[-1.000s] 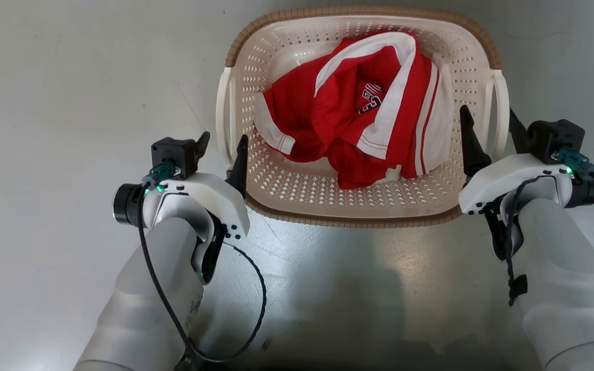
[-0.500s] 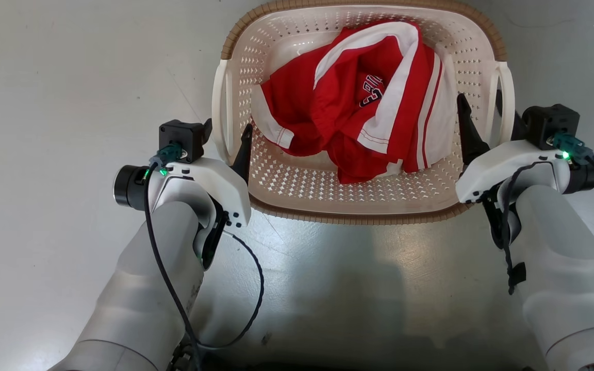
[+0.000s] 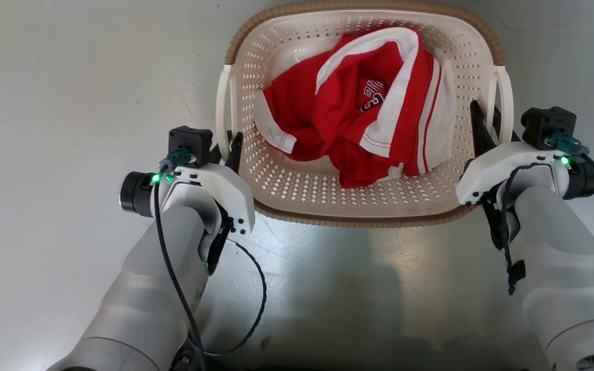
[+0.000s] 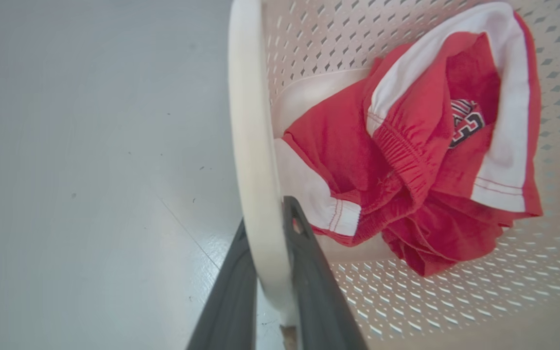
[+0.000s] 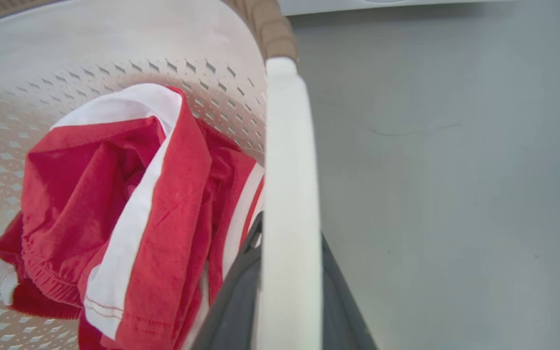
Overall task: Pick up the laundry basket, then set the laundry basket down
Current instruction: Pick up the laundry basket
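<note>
Presently, in the head view, the laundry basket (image 3: 359, 220) stands over the grey floor (image 3: 70, 77) directly ahead of the robot, its long near rim facing the body. A red and white garment (image 3: 359, 108) lies bunched inside, around the middle of the basket. The left gripper (image 3: 227, 146) straddles the near end of the left handle (image 3: 223, 103), and the right gripper (image 3: 487, 116) straddles the near end of the right handle (image 3: 503, 98). In the left wrist view, the left gripper (image 4: 266, 219) has one dark finger on each side of the white left handle (image 4: 251, 121), both pressed against it: clamped on the handle. In the right wrist view, the right gripper (image 5: 290, 234) likewise pinches the right handle (image 5: 287, 146) between its two fingers, one inside the basket wall and one outside. Whether the base is clear of the floor cannot be determined. Judged step: grasp complete, lift in hand. The next move calls for raising both arms together at equal rate, keeping the rim level so that neither handle slides through the fingers and the garment does not shift toward one side.
</note>
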You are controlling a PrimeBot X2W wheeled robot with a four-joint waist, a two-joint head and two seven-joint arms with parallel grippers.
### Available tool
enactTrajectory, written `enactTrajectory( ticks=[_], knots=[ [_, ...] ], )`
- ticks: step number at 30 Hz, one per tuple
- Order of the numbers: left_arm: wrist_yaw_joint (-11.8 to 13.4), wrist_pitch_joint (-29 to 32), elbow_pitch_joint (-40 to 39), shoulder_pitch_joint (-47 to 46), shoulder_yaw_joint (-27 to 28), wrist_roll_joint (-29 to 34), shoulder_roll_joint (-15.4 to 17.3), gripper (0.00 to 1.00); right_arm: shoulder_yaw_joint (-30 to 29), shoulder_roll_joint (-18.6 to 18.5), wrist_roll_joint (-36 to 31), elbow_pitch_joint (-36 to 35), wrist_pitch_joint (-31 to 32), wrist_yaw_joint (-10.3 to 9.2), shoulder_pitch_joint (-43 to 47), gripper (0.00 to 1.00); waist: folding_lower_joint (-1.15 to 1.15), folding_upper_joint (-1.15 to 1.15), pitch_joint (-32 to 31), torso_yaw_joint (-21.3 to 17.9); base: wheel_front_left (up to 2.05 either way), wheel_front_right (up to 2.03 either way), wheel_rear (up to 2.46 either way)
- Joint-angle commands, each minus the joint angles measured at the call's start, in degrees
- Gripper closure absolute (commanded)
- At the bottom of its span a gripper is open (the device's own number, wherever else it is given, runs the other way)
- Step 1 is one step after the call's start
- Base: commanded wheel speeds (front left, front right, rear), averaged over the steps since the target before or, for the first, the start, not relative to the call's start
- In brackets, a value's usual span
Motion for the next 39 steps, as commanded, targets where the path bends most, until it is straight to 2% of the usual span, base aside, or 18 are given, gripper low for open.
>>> enactTrajectory(
  ticks=[1,8,17,26,34,39],
  knots=[
    [0.03,-0.37,-0.92,1.02,0.35,-0.39,1.38,1.0,1.36,1.27,-0.75,0.22,-0.54,0.41,1.34,1.0,0.0,0.0,-0.19,0.09,0.0,0.0,0.0],
    [1.15,-0.37,-0.62,2.23,-2.12,-2.8,1.38,1.0,1.91,1.27,0.19,2.59,-0.54,0.41,1.54,1.0,0.0,0.0,-2.99,-0.21,0.0,0.0,0.0],
    [2.0,-0.37,1.64,4.9,-1.29,-2.52,1.38,1.0,4.06,1.27,3.99,6.02,-0.54,0.41,2.63,1.0,0.0,0.0,-9.6,-1.64,0.0,0.0,0.0],
    [1.98,-0.37,3.62,10.28,-0.02,-2.49,1.38,1.0,7.43,1.27,10.39,11.1,-0.54,0.41,6.88,1.0,0.0,0.0,-20.12,-2.73,0.0,0.0,0.0],
    [1.48,-0.37,5.11,16.68,-1.29,-3.91,1.38,1.0,12.84,1.27,16.67,13.08,-0.43,0.41,13.37,1.0,0.0,0.0,-29.98,-2.97,0.0,0.0,0.0],
    [0.74,-0.06,8.07,20.93,-3.99,-5.05,1.38,1.0,17.27,1.27,21.38,13.39,1.1,0.41,18.02,1.0,0.0,0.0,-36.11,-3.59,0.0,0.0,0.0]
  ],
)
